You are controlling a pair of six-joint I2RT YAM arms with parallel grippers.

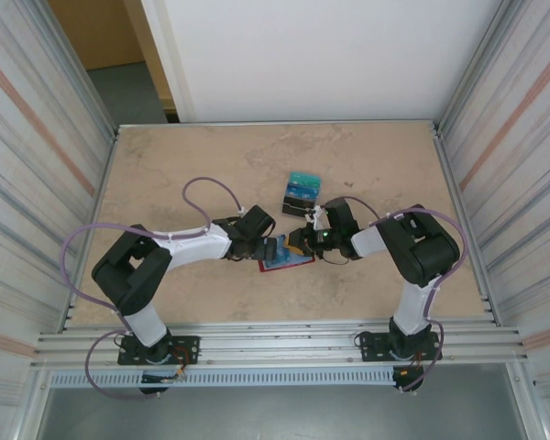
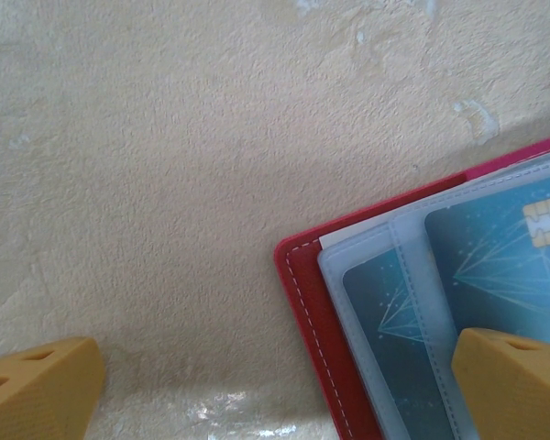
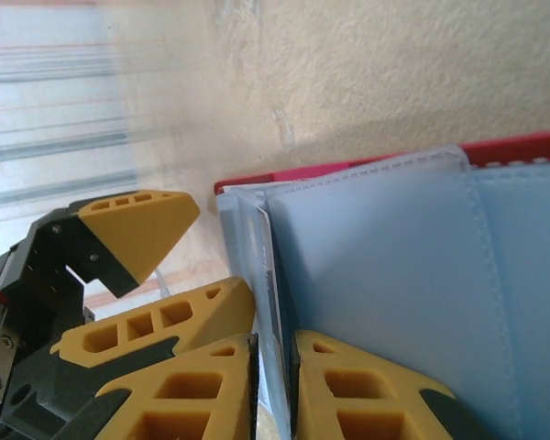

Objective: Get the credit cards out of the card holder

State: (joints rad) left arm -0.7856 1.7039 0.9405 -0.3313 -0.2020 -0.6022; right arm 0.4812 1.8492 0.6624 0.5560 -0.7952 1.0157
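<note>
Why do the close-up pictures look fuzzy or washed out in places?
Left wrist view: a shiny glare patch on the table, and the left gripper's fingers are soft. Right wrist view: the top left is bleached and streaky, the card holder clear. Top external view: even, sharp light.

A robotics lab test cell is probably shown: a beige table (image 1: 165, 165) is enclosed by ribbed side panels (image 1: 37, 137) and a white back board (image 1: 330, 55), and two robot arms (image 1: 147, 275) are bolted to aluminium rails (image 1: 284, 341).
</note>
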